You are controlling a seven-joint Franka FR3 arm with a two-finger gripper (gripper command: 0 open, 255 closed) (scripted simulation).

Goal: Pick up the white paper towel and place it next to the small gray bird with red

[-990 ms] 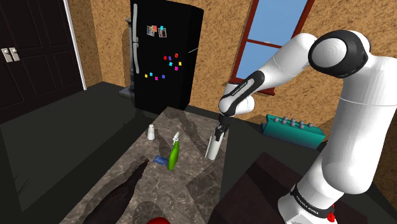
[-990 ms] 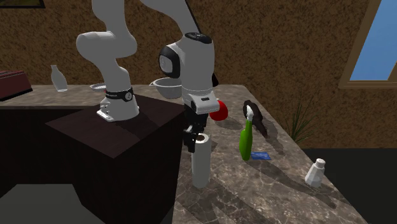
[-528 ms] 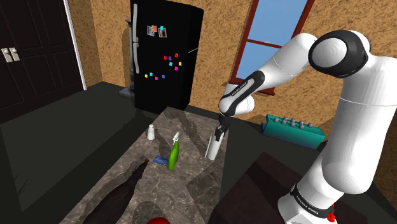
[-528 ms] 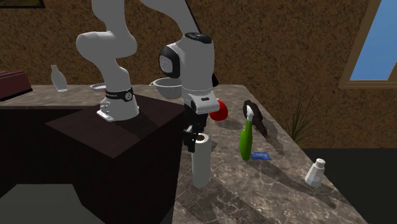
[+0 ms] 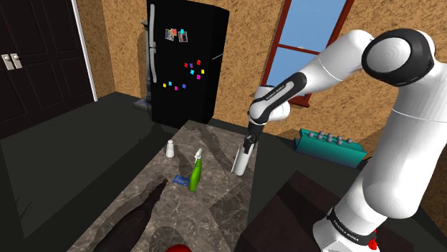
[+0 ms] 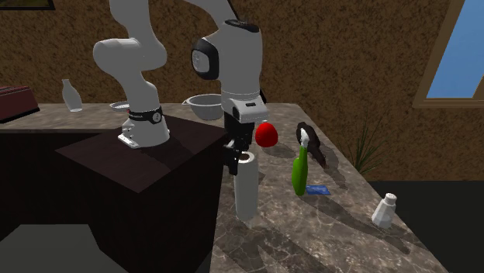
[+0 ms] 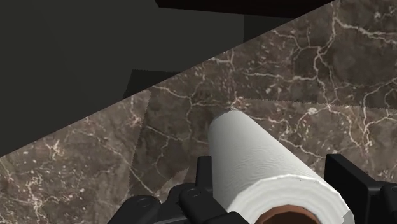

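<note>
Paper towel roll [image 5: 241, 163] is looking light and squishy; the gripper [image 5: 247, 144] is clasping it by the top end, probably risking a dent if squeezing harder.

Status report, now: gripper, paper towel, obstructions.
Gripper shut on paper towel roll, near its top. Roll upright over marble counter. Green spray bottle close by, not touching.

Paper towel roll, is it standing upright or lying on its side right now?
Upright: the paper towel roll stands on end, core facing up, with the gripper clasping its top end.
</note>
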